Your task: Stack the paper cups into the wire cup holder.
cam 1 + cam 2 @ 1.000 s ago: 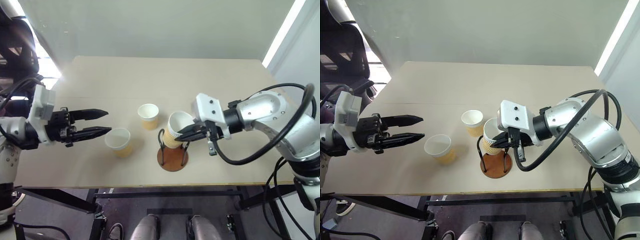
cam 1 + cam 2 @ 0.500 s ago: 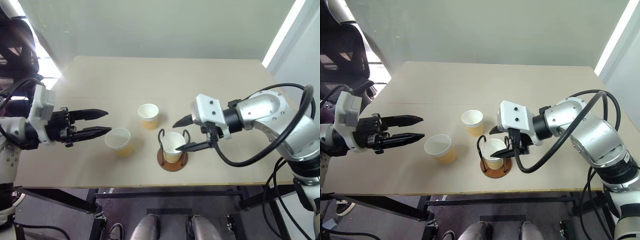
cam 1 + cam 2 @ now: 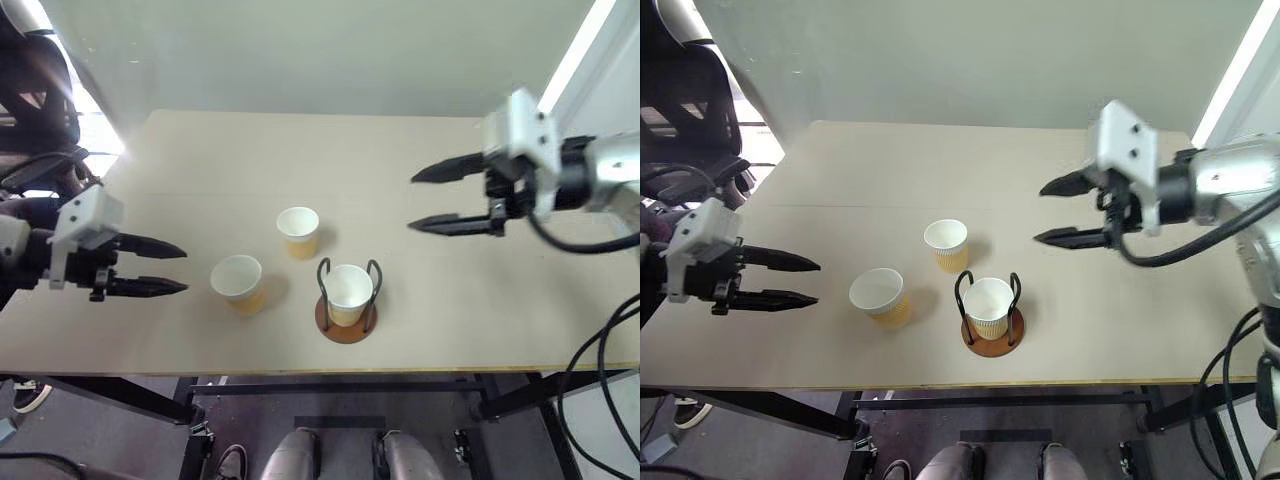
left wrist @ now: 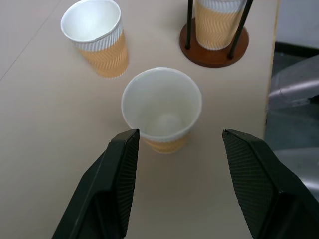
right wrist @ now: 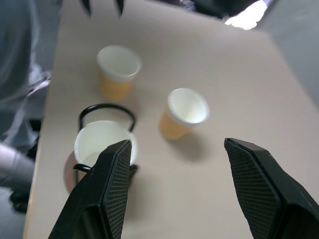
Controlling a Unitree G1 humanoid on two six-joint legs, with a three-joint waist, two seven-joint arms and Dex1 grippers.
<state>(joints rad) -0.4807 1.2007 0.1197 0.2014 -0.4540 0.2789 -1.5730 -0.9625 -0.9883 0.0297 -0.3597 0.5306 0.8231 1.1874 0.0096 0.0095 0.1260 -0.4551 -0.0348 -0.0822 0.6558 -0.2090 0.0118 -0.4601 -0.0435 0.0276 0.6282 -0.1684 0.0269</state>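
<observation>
No legible text, label, brand or number anywhere in these views.

— How does the left gripper (image 3: 168, 268) stand?
— Out at the left side, low, fingers (image 4: 117, 174) spread apart with nothing between them, pointing inward to the right.
— And the right gripper (image 3: 427, 200)?
— Held high on the right, wrist bent, its two fingers (image 5: 109, 184) parted wide and empty, pointing left.
— Do the arms touch?
— No, well apart.
</observation>
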